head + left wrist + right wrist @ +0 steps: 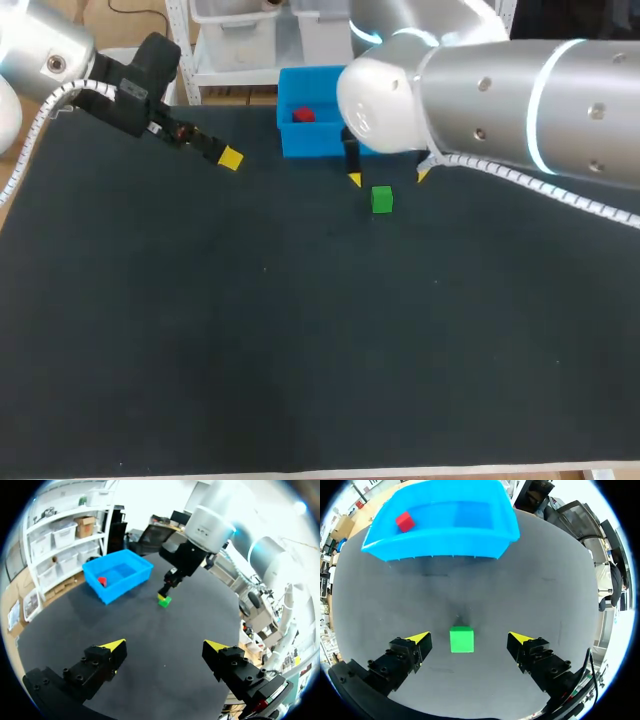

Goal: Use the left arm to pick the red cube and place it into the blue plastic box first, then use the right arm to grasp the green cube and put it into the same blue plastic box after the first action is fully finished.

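The red cube [304, 115] lies inside the blue plastic box [290, 140] at the table's far middle; the wrist views show the cube [102, 581] [405, 521] in the box [131, 580] [445, 545] too. The green cube [381, 199] [164, 601] [462, 639] rests on the dark mat just in front of the box. My right gripper [387, 177] [469, 639] hovers over it, open, with the cube still below its fingertips and touching neither. My left gripper [224, 156] [164, 648] stands open and empty at the far left, away from the box.
The dark mat [300, 330] covers the table. My right arm's large grey body [500, 95] hangs over the far right and hides part of the box.
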`<state>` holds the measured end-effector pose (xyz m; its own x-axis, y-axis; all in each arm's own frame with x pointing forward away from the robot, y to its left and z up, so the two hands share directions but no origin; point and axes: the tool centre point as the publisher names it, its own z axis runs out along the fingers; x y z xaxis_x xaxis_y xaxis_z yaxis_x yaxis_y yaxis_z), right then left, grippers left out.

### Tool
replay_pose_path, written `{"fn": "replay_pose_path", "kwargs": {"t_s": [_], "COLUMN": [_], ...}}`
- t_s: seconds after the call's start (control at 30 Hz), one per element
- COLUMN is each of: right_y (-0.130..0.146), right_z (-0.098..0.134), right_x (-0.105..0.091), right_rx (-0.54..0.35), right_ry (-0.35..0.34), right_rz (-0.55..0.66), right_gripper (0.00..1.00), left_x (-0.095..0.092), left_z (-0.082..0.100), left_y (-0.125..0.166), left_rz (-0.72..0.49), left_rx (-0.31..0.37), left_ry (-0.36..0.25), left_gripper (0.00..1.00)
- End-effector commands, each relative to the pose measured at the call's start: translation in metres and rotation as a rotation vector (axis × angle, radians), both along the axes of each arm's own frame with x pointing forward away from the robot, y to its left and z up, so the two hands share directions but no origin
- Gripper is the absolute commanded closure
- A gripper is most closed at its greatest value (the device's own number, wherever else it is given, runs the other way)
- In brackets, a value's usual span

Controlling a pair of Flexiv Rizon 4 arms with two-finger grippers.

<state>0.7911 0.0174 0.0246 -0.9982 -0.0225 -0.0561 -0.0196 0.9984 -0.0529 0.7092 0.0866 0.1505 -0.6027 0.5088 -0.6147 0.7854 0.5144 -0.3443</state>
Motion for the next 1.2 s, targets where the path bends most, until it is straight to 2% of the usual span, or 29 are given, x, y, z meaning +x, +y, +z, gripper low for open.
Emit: {"fn": "replay_pose_path", "kwargs": {"t_s": [0.03, 0.73, 1.17, 1.2], "right_y": [0.005, 0.004, 0.004, 0.005], "right_z": [-0.006, -0.037, -0.044, -0.044], "right_x": [0.004, -0.015, -0.014, -0.014], "right_rx": [-0.003, 0.008, 0.016, 0.016], "right_ry": [0.002, 0.034, 0.036, 0.037], "right_rz": [-0.001, -0.028, -0.012, -0.011], "right_gripper": [0.0, 0.0, 0.0, 0.6], "left_x": [0.0, 0.0, 0.0, 0.0], "left_z": [-0.001, -0.001, -0.001, -0.001], "left_y": [0.001, 0.001, 0.001, 0.001], "left_rz": [-0.002, -0.002, -0.002, -0.002], "left_rx": [-0.005, -0.005, -0.005, -0.005], "left_ry": [-0.004, -0.004, -0.004, -0.004], "left_gripper": [0.0, 0.0, 0.0, 0.0]}}
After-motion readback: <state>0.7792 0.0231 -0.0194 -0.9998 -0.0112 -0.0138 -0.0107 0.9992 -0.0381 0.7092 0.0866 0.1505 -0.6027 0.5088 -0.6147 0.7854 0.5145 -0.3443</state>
